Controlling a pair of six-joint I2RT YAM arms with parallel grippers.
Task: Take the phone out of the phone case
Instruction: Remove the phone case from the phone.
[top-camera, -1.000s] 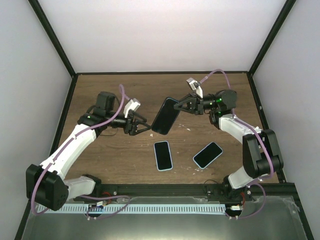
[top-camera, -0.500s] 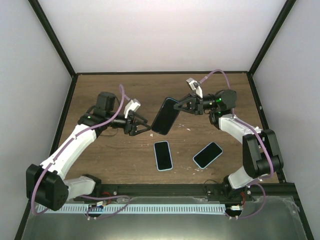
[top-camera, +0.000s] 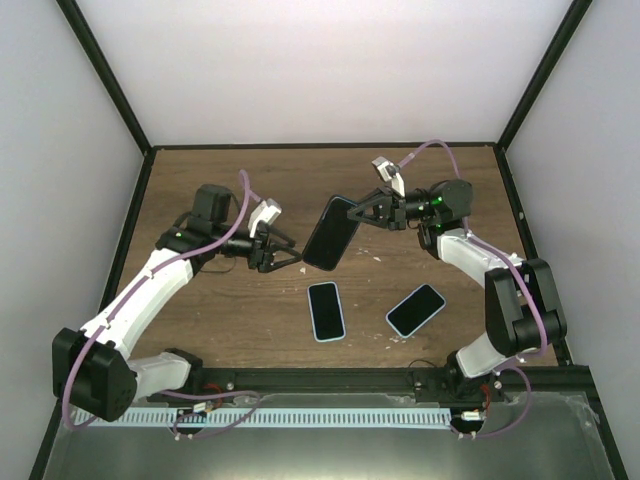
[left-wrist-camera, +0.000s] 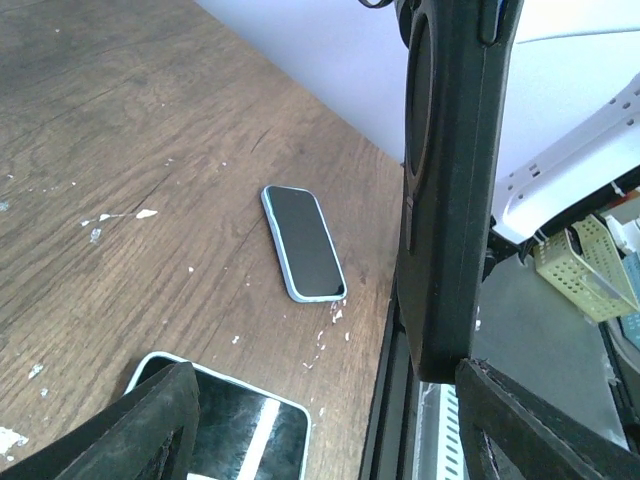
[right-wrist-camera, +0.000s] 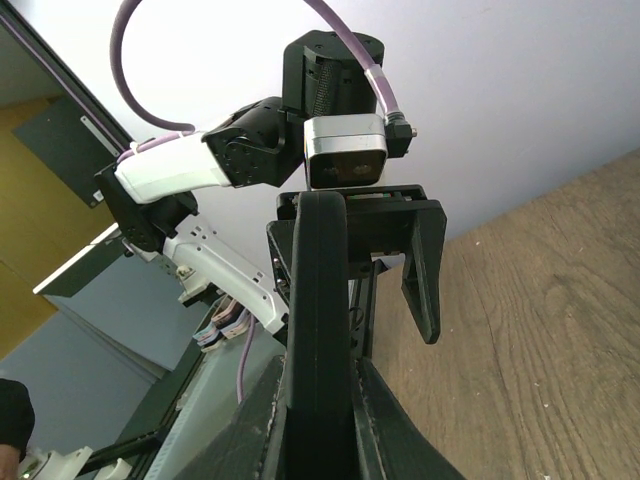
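My right gripper (top-camera: 354, 213) is shut on the upper end of a black cased phone (top-camera: 331, 233) and holds it tilted in the air above the table's middle. In the right wrist view the phone (right-wrist-camera: 320, 300) stands edge-on between my right gripper's (right-wrist-camera: 320, 410) fingers. My left gripper (top-camera: 293, 254) is open at the phone's lower left edge. In the left wrist view the black case (left-wrist-camera: 450, 190) hangs edge-on just above my right-hand finger (left-wrist-camera: 540, 430), and my left gripper (left-wrist-camera: 328, 368) has nothing between its fingers.
Two phones in light-blue cases lie screen-up on the wooden table (top-camera: 220, 320), one at the middle front (top-camera: 325, 310) and one to its right (top-camera: 415, 310). Both show in the left wrist view (left-wrist-camera: 303, 242) (left-wrist-camera: 225, 420). A black frame edges the table.
My left gripper has stayed still at the lower end of the held phone. The right arm and the phone have stayed put.
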